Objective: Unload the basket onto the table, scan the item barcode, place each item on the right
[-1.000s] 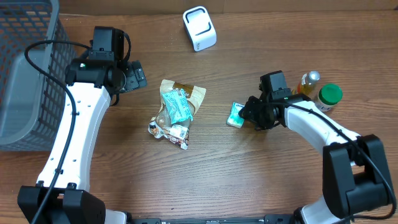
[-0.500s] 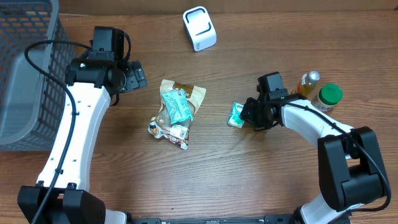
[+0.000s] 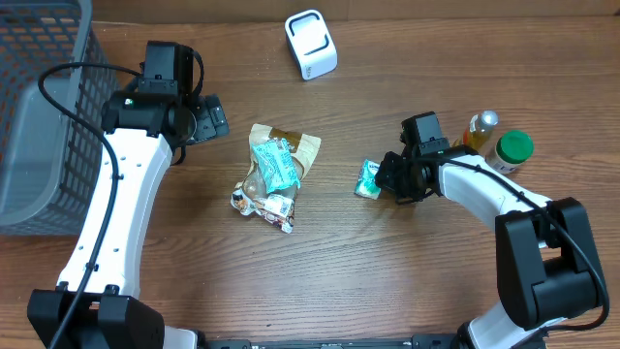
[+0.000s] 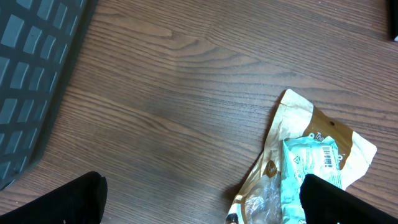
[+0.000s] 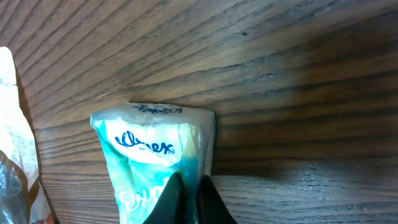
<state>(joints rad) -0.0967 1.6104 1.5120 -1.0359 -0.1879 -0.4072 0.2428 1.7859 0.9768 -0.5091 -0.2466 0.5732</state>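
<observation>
Clamped right gripper (image 5: pixel 186 198) on teal tissue pack (image 5: pixel 149 155) near table's (image 3: pixel 387 281) middle, held left gripper (image 3: pixel 214 118) wide apart near back-left basket (image 3: pixel 39 116).

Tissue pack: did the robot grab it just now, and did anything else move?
The right gripper closed on the edge of the tissue pack, and its arm shifted slightly leftward. The pack hardly moved. The left gripper stayed open and still; the snack bags, white scanner, bottles and basket did not move.
</observation>
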